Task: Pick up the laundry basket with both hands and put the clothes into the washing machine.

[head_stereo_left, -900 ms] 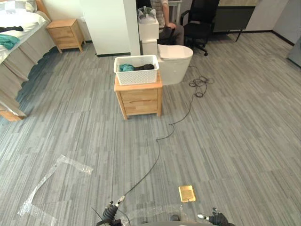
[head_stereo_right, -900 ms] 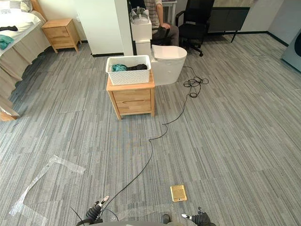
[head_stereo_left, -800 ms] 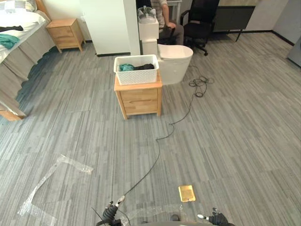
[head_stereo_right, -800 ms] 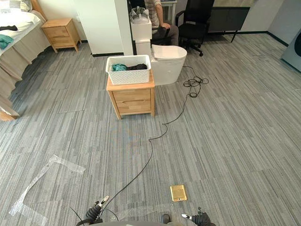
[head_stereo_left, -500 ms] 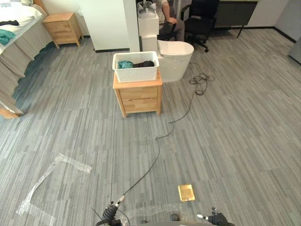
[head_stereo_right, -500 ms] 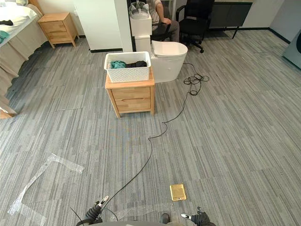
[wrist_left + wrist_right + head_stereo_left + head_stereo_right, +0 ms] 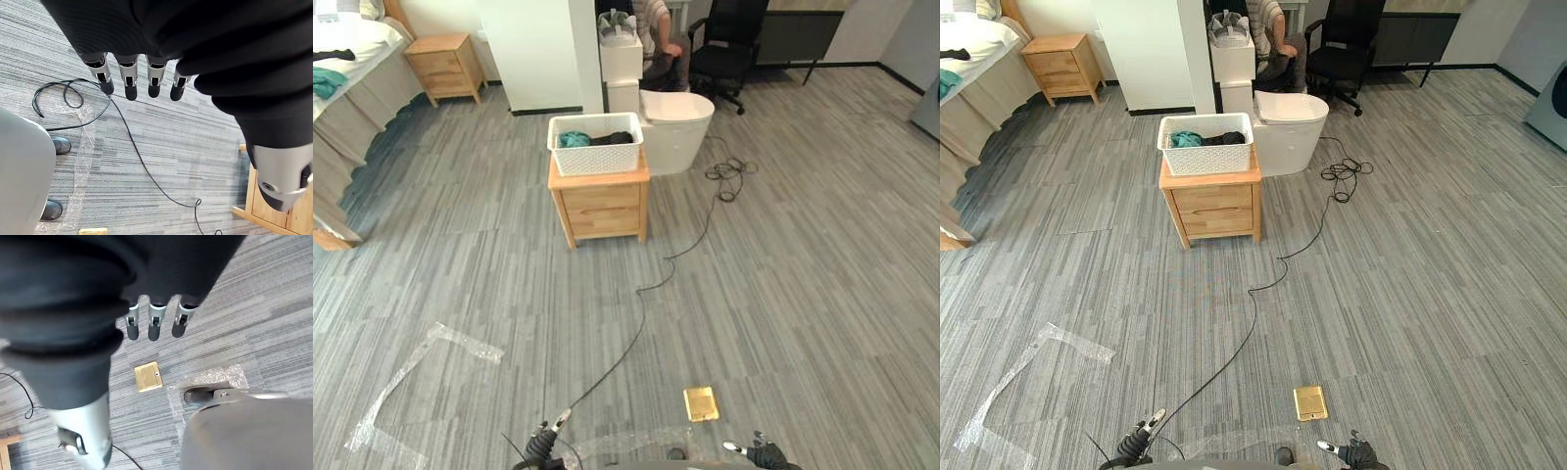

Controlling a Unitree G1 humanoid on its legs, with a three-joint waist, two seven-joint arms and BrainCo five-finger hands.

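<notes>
Left eye view: I'm seeing laundry basket (image 7: pixel 597 158) sitting far off on nightstand (image 7: pixel 603 208) | left hand (image 7: pixel 129 78), right hand (image 7: pixel 154 326) hanging loose-fingered, empty.

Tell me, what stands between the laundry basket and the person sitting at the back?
A white toilet, in both eye views: its tank is between the basket and the seated person, its bowl beside the basket.
</notes>
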